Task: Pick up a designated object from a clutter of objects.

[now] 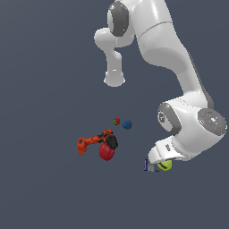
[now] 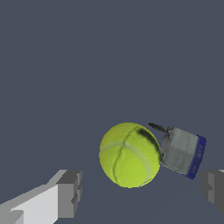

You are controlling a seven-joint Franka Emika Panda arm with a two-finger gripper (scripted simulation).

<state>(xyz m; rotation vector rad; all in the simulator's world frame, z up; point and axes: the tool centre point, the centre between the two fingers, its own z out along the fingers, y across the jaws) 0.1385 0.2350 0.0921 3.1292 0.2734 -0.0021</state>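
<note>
Yellow-green ball [image 1: 165, 165] and grey-blue box [image 1: 146, 165] half hidden behind arm.

Exterior view: the power drill [image 1: 91, 141] lies left of centre, with the rounded object [image 1: 106, 152] touching its lower right end. Above and to the right of the drill sit the berry [image 1: 116, 121] and the small ball [image 1: 127, 124], side by side, the berry on the left. Well apart, at lower right, the tennis ball [image 1: 165, 165] lies under the end effector [image 1: 162, 162], with the small box [image 1: 147, 165] just to its left. Wrist view: the tennis ball [image 2: 129, 154] lies between the two fingers [image 2: 70, 193], the small box [image 2: 183, 152] touching or just beside it.
</note>
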